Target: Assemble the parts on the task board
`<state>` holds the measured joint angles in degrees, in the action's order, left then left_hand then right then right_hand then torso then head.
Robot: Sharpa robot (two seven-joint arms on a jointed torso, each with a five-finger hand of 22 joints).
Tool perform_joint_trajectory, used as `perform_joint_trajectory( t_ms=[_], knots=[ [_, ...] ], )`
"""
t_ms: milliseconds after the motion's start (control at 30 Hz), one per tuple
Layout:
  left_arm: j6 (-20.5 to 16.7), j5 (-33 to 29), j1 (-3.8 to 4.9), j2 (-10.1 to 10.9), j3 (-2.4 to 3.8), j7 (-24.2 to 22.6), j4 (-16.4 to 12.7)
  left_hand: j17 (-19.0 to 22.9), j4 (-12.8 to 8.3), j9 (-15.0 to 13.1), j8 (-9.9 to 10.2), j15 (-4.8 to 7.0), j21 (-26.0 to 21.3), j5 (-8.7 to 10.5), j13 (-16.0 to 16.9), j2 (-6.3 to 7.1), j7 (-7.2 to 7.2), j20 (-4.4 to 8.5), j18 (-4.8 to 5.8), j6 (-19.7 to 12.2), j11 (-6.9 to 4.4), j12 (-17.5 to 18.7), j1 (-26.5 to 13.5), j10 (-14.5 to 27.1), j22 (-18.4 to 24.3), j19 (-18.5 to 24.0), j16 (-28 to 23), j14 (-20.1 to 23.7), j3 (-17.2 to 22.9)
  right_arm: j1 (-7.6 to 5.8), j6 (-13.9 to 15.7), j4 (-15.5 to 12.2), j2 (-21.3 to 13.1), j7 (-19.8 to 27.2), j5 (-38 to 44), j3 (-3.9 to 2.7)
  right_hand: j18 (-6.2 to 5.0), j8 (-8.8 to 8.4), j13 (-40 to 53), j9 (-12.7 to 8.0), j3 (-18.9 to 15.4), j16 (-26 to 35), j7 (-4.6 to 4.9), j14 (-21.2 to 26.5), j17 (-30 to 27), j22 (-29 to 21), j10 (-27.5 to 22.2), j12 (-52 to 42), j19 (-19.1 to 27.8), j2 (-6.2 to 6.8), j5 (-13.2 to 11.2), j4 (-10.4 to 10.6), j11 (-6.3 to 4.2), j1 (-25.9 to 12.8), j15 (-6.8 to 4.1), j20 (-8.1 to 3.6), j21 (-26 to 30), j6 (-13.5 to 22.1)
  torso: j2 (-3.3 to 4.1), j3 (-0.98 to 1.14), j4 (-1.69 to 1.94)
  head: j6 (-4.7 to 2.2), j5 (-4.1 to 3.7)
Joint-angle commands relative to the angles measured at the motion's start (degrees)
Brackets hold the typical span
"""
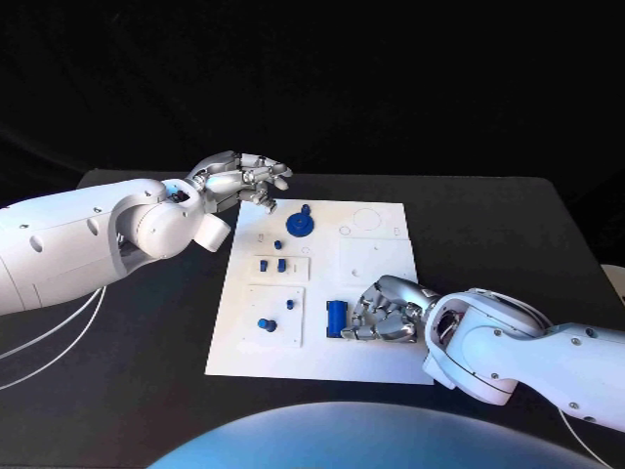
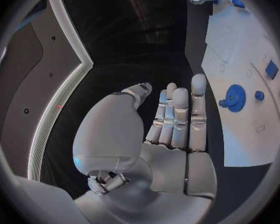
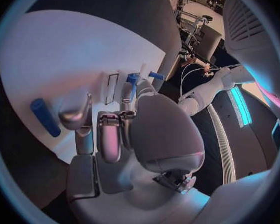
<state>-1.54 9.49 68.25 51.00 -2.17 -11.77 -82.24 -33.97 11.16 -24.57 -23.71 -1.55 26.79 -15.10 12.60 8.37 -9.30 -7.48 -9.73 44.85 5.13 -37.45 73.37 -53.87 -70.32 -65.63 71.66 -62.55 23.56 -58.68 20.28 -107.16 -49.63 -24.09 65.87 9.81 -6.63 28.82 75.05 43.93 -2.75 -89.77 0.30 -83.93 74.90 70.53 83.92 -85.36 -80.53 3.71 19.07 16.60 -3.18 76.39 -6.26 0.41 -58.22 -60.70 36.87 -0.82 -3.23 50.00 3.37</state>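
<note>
The white task board [image 1: 376, 249] lies mid-table. A blue gear [image 1: 300, 223] stands near its far edge, with two small blue pegs [image 1: 271, 265] and a blue knob [image 1: 267, 323] on its left side. A blue cylinder [image 1: 337, 314] lies flat near the front. My right hand [image 1: 385, 311] hovers over the board just right of that cylinder [image 3: 45, 117], fingers [image 3: 109, 134] curled in with nothing in them. My left hand [image 1: 242, 177] hovers beyond the board's far left corner. In the left wrist view its fingers [image 2: 177, 114] are straight and hold nothing, with the gear [image 2: 234, 97] off to their side.
Black table [image 1: 510, 225] surrounds the board on all sides. White cables [image 1: 45, 342] hang under my left arm at the table's left edge. Raised white squares [image 1: 277, 313] sit on the board's left half.
</note>
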Motion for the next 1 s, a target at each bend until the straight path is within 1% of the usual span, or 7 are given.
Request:
perform_joint_trajectory(
  t_ms=[33, 367, 567, 667, 833, 933, 1000],
  knots=[
    [0.88, -0.58, 0.02, -0.08, 0.04, -0.70, -0.13, -0.07, 0.15, -0.07, -0.26, 0.05, -0.05, -0.21, -0.08, -0.05, 0.10, -0.07, -0.56, -0.33, 0.13, 0.02, 0.39, 0.37, 0.05, 0.39, -0.30, 0.40, 0.18, 0.02, 0.82, 0.47, 0.29, -0.86, 1.15, 0.00, 0.43, -0.21, 10.90, 0.09, 0.30, -0.23, -0.01, -6.07, 15.10, 0.15, 3.16, 0.08, -0.07, -0.38, -0.16, 0.09, -0.21, 0.30, -0.17, -0.37, -0.04, -0.10, 0.00, 0.00, 0.00, 0.00, -0.04],
    [0.91, -0.59, 0.02, -0.11, 0.04, -0.67, -0.10, -0.07, 0.15, -0.07, -0.26, 0.05, -0.05, -0.21, -0.08, -0.05, 0.10, -0.07, -0.56, -0.33, 0.13, 0.02, 0.39, 0.37, 0.05, 0.39, -0.30, 0.40, 0.18, 0.02, 1.35, 0.63, 0.14, -0.79, 1.43, 0.00, 0.40, -0.25, 10.89, 0.24, 0.57, -0.23, -0.06, -6.07, 15.10, 0.12, 3.16, 0.10, -0.07, -0.86, -0.01, 0.09, -0.25, 0.32, -0.19, -0.39, 0.07, -0.16, 0.00, 0.00, 0.01, 0.00, -0.20],
    [0.89, -0.59, 0.02, 0.00, 0.04, -0.64, -0.12, -0.07, 0.15, -0.07, -0.26, 0.05, -0.05, -0.21, -0.08, -0.05, 0.10, -0.07, -0.56, -0.33, 0.13, 0.02, 0.39, 0.37, 0.05, 0.39, -0.30, 0.40, 0.18, -0.39, 1.48, -1.43, -2.83, 1.99, 0.18, 0.00, 0.29, -0.65, 10.39, 0.36, 0.59, -0.23, 0.03, -6.07, 15.10, -0.21, 2.78, 0.70, 0.12, -0.30, 0.02, -0.06, -0.21, 0.77, -0.19, -0.39, 0.74, 0.39, -0.04, -0.01, -0.04, 0.00, -0.36],
    [0.86, -0.59, 0.02, 0.09, 0.04, -0.69, -0.13, -0.07, 0.15, -0.07, -0.26, 0.05, -0.05, -0.21, -0.08, -0.05, 0.10, -0.07, -0.56, -0.33, 0.13, 0.02, 0.39, 0.37, 0.05, 0.39, -0.30, 0.40, 0.18, -1.30, 2.24, -2.90, -5.75, 4.21, -0.21, 0.00, 0.26, -2.35, 9.94, -0.05, 1.03, -0.23, 0.76, -6.07, 15.10, -0.40, 2.38, 1.28, 0.34, 0.10, 0.08, -0.04, 0.33, 1.84, 0.17, -0.19, 1.33, 2.30, -0.11, -0.01, -0.12, 0.00, -0.83],
    [0.86, -0.59, 0.02, 0.29, 0.03, -0.82, -0.22, 0.10, 0.29, -0.09, -0.29, 0.03, -0.15, -0.23, -0.09, 0.03, 0.06, -0.07, -0.57, -0.38, 0.16, 0.00, 0.36, 0.38, 0.10, 0.45, -0.37, 0.50, 0.06, -2.84, 3.23, -4.10, -10.76, 5.01, 2.02, 0.02, 0.33, -7.39, 9.25, -3.15, 0.92, -0.23, 3.40, -6.07, 15.10, -0.40, 1.76, 2.15, 0.49, 1.06, -0.60, 0.01, 2.54, 1.84, 1.96, 1.15, 1.91, 6.38, -0.13, -0.09, -0.12, 0.00, -1.75],
    [0.87, -0.59, 0.02, 0.39, 0.02, -0.90, -0.29, 0.10, 0.29, -0.09, -0.29, 0.03, -0.15, -0.23, -0.09, 0.03, 0.06, -0.07, -0.57, -0.38, 0.16, 0.00, 0.36, 0.38, 0.10, 0.45, -0.37, 0.50, 0.06, -3.20, 3.56, -4.40, -13.20, 4.64, 4.18, 0.04, 0.30, -8.46, 9.01, -4.26, -0.19, -0.23, 3.99, -6.07, 15.10, -0.33, 1.57, 2.43, 0.50, 1.89, -0.91, 0.12, 3.13, 0.30, 2.51, 1.70, 2.02, 6.44, -0.13, -0.10, -0.10, 0.00, -2.23],
    [0.87, -0.59, 0.02, 0.45, 0.01, -0.92, -0.34, 0.17, 0.32, -0.09, -0.31, 0.02, -0.24, -0.22, -0.09, 0.09, 0.05, -0.08, -0.58, -0.39, 0.17, -0.01, 0.33, 0.38, 0.14, 0.50, -0.40, 0.54, 0.01, -3.27, 3.92, -4.50, -14.76, 4.09, 6.14, 0.12, 0.25, -8.43, 8.95, -4.66, -1.18, -0.22, 3.89, -6.07, 15.06, -0.24, 1.55, 2.49, 0.51, 2.18, -0.85, 0.14, 3.10, -1.07, 2.56, 1.90, 2.03, 5.43, -0.12, -0.13, -0.16, 0.00, -2.32]
  ],
)
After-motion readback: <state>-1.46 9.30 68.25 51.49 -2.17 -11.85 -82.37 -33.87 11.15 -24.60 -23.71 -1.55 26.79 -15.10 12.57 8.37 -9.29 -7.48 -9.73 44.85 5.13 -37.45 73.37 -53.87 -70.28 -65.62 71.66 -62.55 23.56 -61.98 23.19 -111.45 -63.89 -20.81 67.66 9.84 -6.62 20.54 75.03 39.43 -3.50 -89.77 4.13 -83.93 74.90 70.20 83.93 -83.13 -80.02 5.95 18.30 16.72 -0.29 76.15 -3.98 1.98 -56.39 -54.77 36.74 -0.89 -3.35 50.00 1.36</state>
